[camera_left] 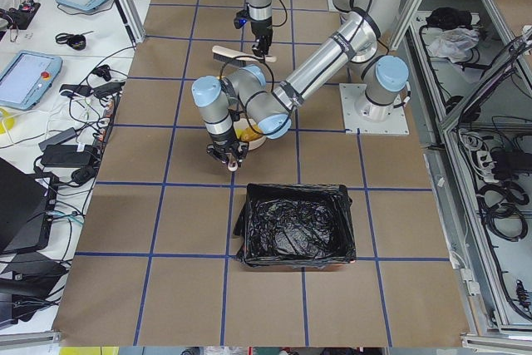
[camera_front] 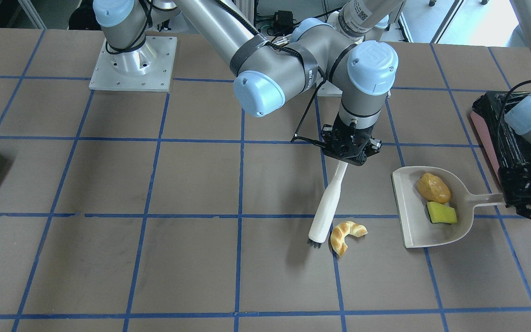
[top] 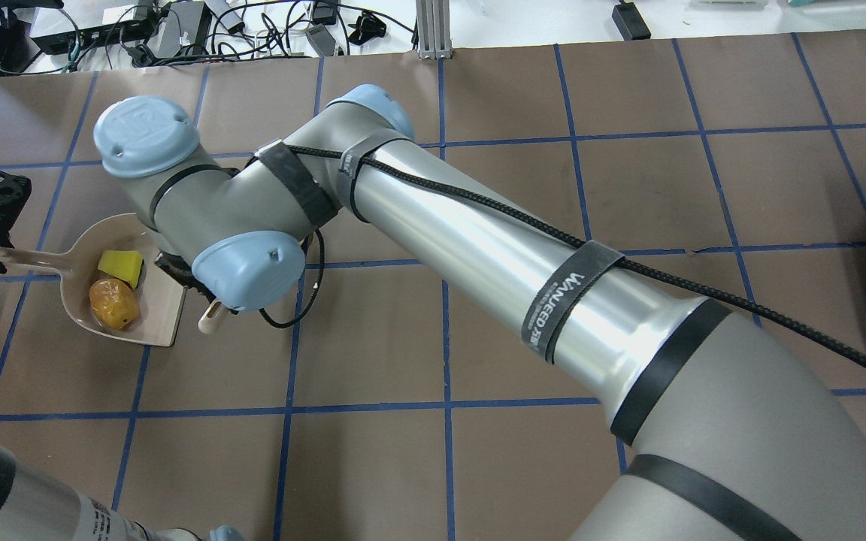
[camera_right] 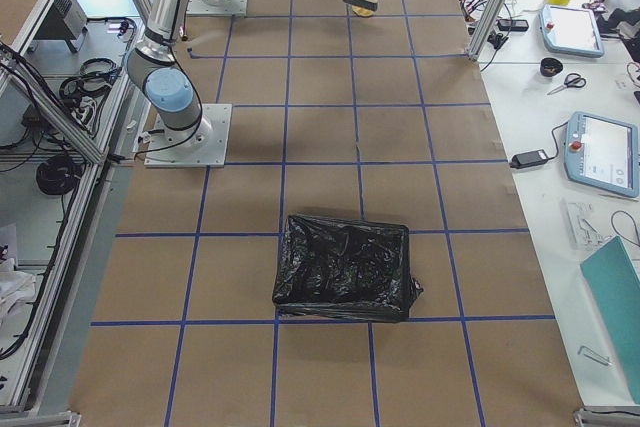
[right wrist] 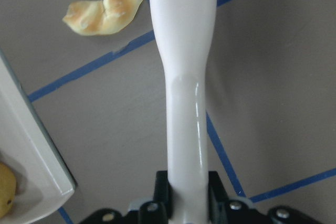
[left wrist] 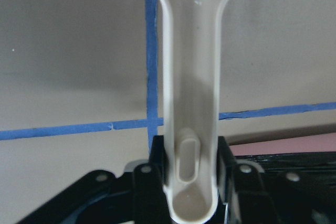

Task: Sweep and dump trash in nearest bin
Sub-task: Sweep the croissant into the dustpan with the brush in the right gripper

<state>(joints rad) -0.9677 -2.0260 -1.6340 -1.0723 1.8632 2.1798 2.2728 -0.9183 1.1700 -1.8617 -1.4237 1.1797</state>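
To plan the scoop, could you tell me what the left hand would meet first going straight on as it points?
Probably the table top: the left hand would push the dustpan down, and the croissant lies just beyond its lip, though near one corner.

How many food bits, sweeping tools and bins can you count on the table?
Food bits: 3 (potato, wedge, croissant)
Sweeping tools: 2 (brush, dustpan)
Bins: 2 (left bin, right bin)
Total: 7
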